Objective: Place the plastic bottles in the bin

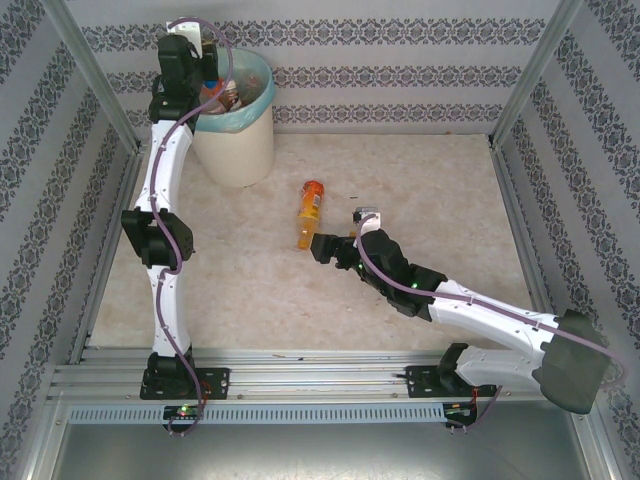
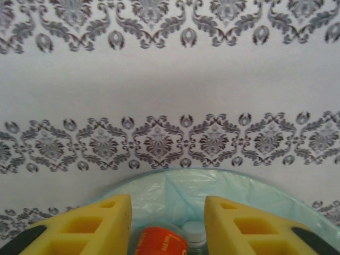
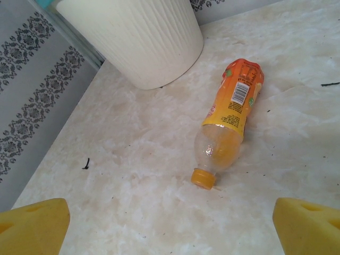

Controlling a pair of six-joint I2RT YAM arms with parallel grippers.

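right gripper (image 3: 170,220), spread wide at frame bottom, faces the lying orange bottle (image 3: 231,114); a one-sided touch could roll it. left gripper (image 2: 167,215) parted, empty, over the bin (image 2: 212,178).

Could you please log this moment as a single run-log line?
left end effector: open above bin | right end effector: open near orange bottle, lying on table
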